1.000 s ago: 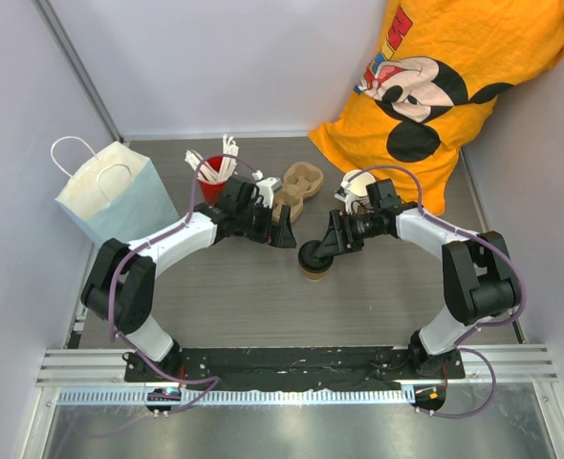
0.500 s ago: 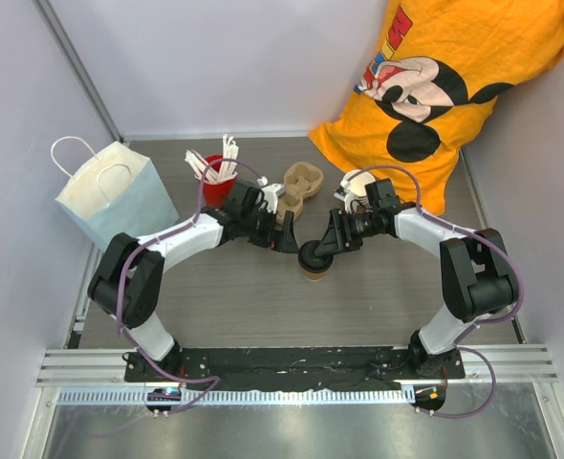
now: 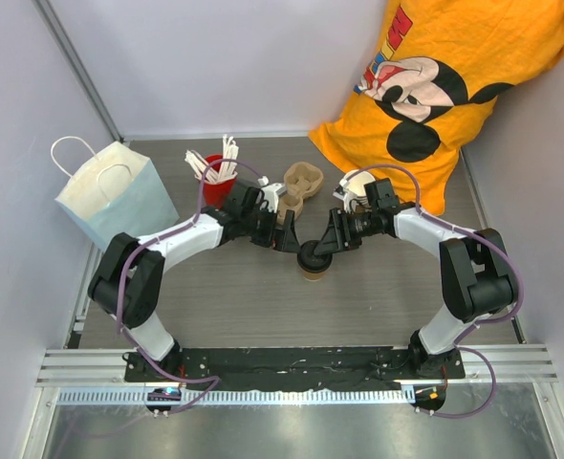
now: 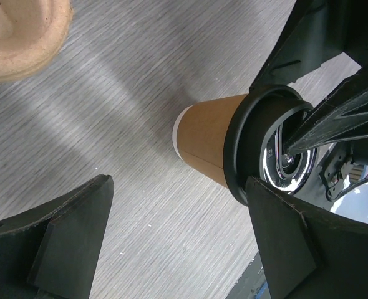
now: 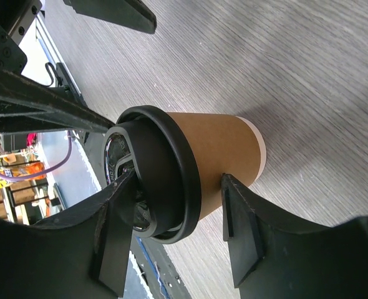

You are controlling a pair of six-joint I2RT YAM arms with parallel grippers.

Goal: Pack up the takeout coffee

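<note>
Takeout coffee (image 3: 313,260) stands upright mid-table on grey wood-grain table (image 3: 225,296), near the pulp carrier tray (image 3: 301,182) and on the arms' side of it. Wall is plain brown kraft with a thin white band at the foot. Black lid (image 5: 171,168) is seated on top, with a raised rim and glossy centre. Left gripper (image 4: 178,243) gapes wide and holds nothing, its tips just beside the cup. Right gripper (image 5: 178,230) is partly spread: one finger by the lid, the other by the paper wall. Cannot tell whether either presses.
</note>
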